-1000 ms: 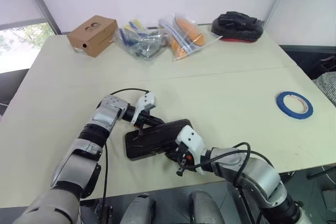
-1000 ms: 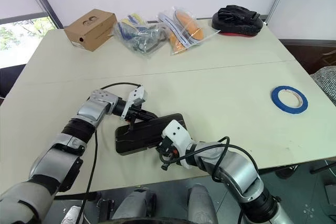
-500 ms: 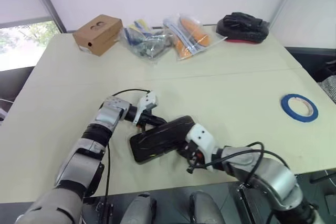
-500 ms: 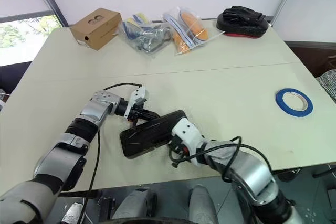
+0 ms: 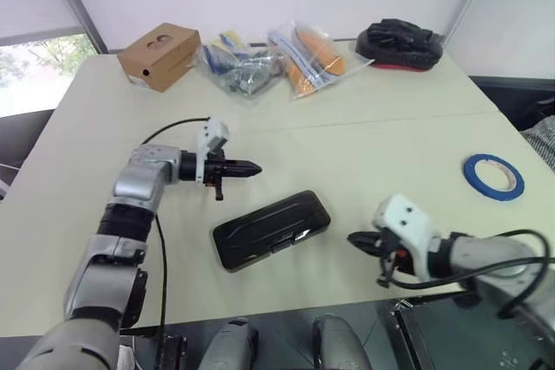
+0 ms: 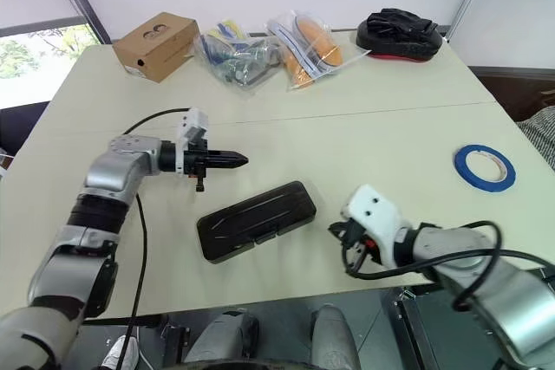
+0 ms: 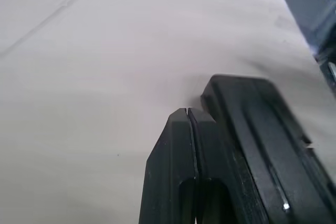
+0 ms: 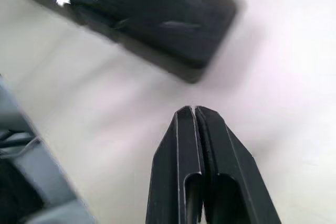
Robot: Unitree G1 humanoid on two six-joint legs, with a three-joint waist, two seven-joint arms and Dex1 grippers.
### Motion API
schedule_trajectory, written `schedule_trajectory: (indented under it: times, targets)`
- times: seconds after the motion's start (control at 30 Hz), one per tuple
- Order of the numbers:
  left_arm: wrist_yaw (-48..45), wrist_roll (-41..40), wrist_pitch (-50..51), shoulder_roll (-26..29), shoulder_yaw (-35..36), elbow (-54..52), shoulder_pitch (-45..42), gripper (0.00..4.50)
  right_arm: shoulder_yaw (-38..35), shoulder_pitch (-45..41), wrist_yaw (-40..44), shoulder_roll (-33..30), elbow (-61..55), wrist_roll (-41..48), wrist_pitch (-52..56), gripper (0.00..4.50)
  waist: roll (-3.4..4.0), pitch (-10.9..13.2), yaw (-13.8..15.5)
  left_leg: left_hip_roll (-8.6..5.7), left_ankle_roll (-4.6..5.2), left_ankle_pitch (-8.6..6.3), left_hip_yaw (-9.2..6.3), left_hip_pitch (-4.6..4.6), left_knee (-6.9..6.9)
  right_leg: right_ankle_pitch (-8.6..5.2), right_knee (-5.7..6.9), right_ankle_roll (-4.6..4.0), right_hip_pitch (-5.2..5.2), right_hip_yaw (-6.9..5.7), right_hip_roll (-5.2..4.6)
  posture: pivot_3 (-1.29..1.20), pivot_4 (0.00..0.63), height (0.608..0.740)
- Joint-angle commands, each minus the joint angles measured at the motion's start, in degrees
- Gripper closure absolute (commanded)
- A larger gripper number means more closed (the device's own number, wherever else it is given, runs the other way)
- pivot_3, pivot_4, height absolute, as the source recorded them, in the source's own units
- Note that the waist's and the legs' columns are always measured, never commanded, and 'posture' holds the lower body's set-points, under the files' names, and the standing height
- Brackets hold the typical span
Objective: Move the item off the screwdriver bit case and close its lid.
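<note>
Though cut off in the left wrist view, lies whole on the desk (image 5: 390, 145), lower centre: screwdriver bit case (image 5: 270, 230), lid down, long axis lower left to upper right. Left end effector (image 5: 256, 167) upper left, right end effector (image 5: 353, 238) lower right: both pinched closed, empty.

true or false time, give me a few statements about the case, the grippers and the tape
1. The screwdriver bit case lies flat with its lid closed. True.
2. The left gripper is clamped on the case. False: it is shut on nothing and sits apart from the case.
3. The right gripper is shut and clear of the case. True.
4. The blue tape roll sits on top of the case. False: it lies on the table, far off on the robot's right.
</note>
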Motion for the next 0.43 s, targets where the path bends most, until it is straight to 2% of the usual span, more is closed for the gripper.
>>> schedule_trajectory:
  times: [0.03, 0.23, 0.43]
  targets:
    - [0.9, -4.87, 3.37, 3.71, 4.29, -10.29, 3.72, 4.5, -5.44, -1.46, 4.25, -3.87, 1.12, 1.92, -2.68, 4.44, 0.04, 0.1, -0.1, 0.01, 0.0, 0.0, 0.01, 0.0, 0.0, 0.0, 0.0, 0.0, 0.0, 0.0, 0.0, 0.0, 0.15, 0.74]
    - [2.91, -11.98, 9.42, 9.16, 9.48, -22.81, 13.41, 4.5, -7.84, -0.43, 9.5, -8.64, 5.26, 1.02, -7.87, 4.44, 0.06, 0.24, 0.13, 0.07, -0.01, -0.01, 0.04, 0.0, -0.03, 0.0, -0.05, 0.0, 0.0, 0.03, -0.01, 0.0, 0.15, 0.74]
    - [4.79, -16.96, 13.65, 13.2, 11.51, -29.32, 17.46, 4.5, -8.37, -0.79, 11.29, -10.09, 7.14, 1.28, -10.4, 4.44, 0.08, 0.36, 0.42, 0.11, -0.02, -0.01, 0.04, -0.02, -0.04, 0.0, -0.08, -0.01, 0.03, 0.01, -0.03, 0.0, 0.15, 0.74]
